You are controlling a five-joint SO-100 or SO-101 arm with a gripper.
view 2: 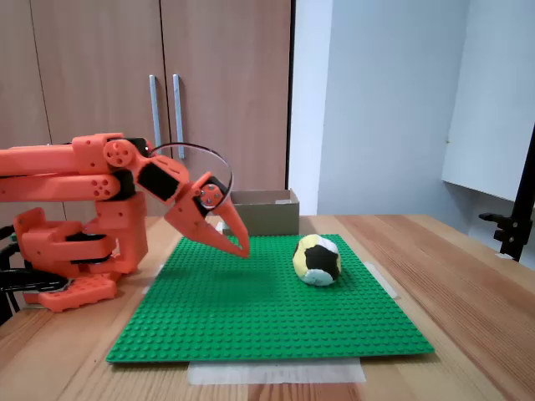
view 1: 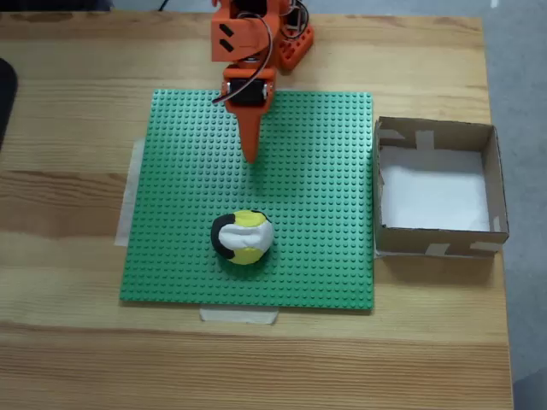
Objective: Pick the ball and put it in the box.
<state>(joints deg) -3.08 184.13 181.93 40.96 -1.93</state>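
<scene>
The ball (view 1: 243, 237) sits on the green studded baseplate (view 1: 316, 171), toward the plate's near edge in the fixed view from above, and it lies almost straight ahead of the gripper (view 1: 250, 154) along the line the arm already points. In that view the orange claw reaches down the picture from the arm's base at the top, its tip over the upper middle of the plate, and the ball is further down the picture and only a shade to the left — well apart from the tip, with bare green studs between them. The side-on fixed view tells the same: the gripper (view 2: 241, 247) hangs tilted down with its tip just above the plate, and the ball (view 2: 318, 260) rests to its right, clear of it. The fingers look drawn together into one narrow point, with nothing between them. The ball is round and slightly lumpy, so it offers no long axis to line up with. The box (view 1: 493, 184) stands off the plate's right edge on the wooden table (view 1: 68, 128) in the view from above — out to the side of the reach line — and it holds nothing yet. The coming move, as I judge it, needs the claw to open and reach forward.
</scene>
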